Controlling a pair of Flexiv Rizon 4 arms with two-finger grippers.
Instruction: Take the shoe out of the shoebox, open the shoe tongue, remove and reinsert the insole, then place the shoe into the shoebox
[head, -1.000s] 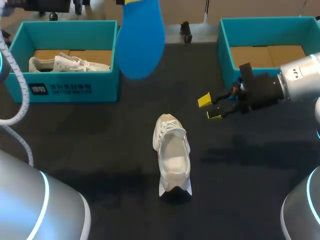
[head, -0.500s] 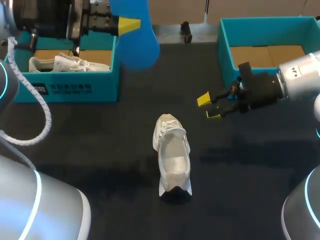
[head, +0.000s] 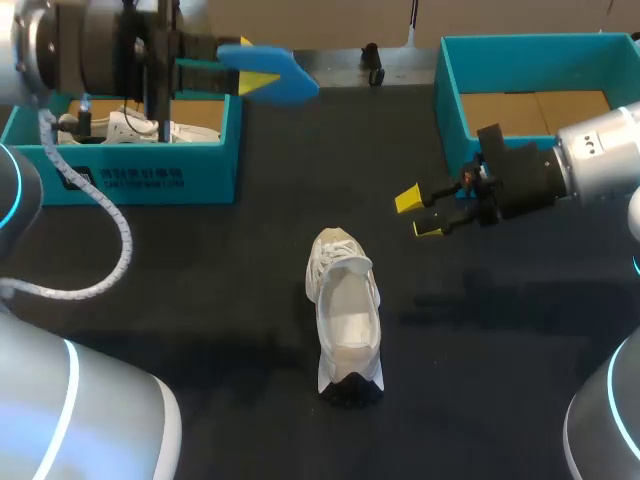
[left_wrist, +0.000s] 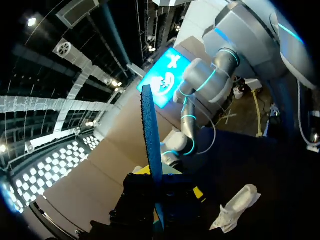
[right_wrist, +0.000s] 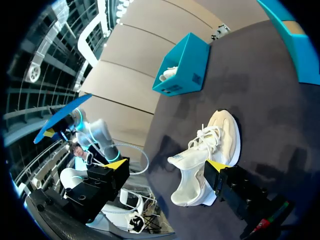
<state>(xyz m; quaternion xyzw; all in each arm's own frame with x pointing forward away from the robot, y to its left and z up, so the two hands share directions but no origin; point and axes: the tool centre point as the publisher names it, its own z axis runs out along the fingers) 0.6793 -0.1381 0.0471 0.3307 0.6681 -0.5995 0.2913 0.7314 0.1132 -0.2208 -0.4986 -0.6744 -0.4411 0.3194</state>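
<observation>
Though it is thin, blue insole (left_wrist: 150, 140) looks grainy

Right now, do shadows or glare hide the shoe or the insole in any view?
Head view: no glare; the white shoe stands out on the dark table, a soft shadow beside it. Left wrist view: bright lights behind the blue insole, edge-on in the left gripper, but it reads plainly. Right wrist view: shoe evenly lit, no glare.
</observation>
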